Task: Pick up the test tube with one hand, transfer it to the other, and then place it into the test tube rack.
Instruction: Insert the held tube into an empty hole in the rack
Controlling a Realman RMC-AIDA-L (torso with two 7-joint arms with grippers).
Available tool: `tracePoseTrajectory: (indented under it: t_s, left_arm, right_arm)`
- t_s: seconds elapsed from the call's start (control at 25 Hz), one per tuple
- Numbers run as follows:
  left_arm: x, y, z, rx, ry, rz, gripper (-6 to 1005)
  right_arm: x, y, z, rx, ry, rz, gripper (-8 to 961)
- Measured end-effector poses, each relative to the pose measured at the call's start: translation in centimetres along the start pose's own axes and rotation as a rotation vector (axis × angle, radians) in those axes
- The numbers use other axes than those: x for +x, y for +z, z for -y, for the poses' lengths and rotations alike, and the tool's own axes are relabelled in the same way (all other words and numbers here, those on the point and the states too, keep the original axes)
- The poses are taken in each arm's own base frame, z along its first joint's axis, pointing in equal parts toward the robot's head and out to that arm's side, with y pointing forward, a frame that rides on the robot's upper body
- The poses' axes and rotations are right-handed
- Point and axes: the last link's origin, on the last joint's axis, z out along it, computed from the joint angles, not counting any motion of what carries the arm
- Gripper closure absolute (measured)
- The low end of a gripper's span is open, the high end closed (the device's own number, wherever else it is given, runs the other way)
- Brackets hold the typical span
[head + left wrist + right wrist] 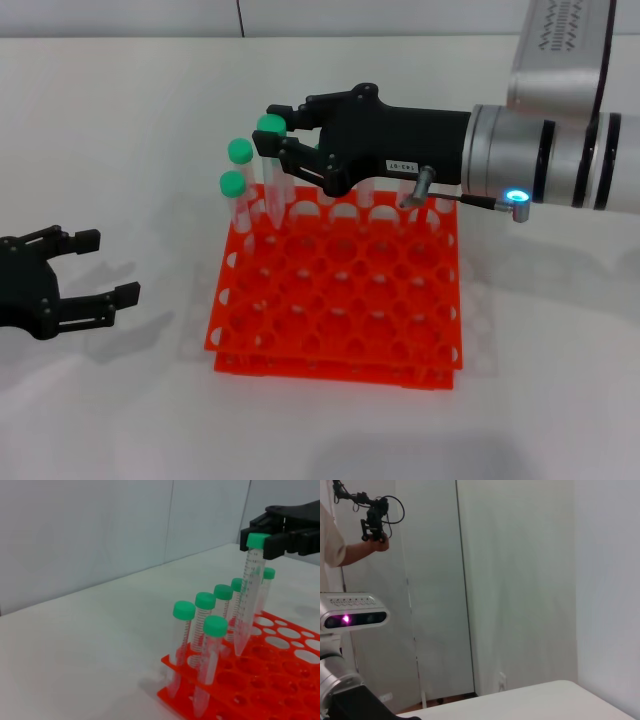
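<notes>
My right gripper (278, 128), black with a white label and a blue light on its forearm, is shut on the green cap of the test tube (272, 190). It holds the tube slightly tilted over the far left part of the orange test tube rack (330, 365). In the left wrist view the tube (248, 595) hangs from the gripper (260, 537) with its tip at the top tier of the rack (280, 680); I cannot tell whether it is inside a hole. My left gripper (108, 266) is open and empty, low at the left of the table.
Several other green-capped tubes (205, 630) stand in the rack's far left holes; two caps (239, 150) show beside the held tube. The right wrist view shows a wall, a person's arm (350, 550) and a camera unit (355, 615).
</notes>
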Motion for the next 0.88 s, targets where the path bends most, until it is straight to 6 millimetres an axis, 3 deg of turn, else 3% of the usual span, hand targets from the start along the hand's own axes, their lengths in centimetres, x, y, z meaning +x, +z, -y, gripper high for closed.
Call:
tracePoseTrajectory:
  t_s: [0.88]
  left_arm:
    - [0.11, 0.16, 0.22, 0.008, 0.005, 0.001, 119]
  right_arm:
    - [0.96, 0.38, 0.41, 0.020, 0.011, 0.005, 672]
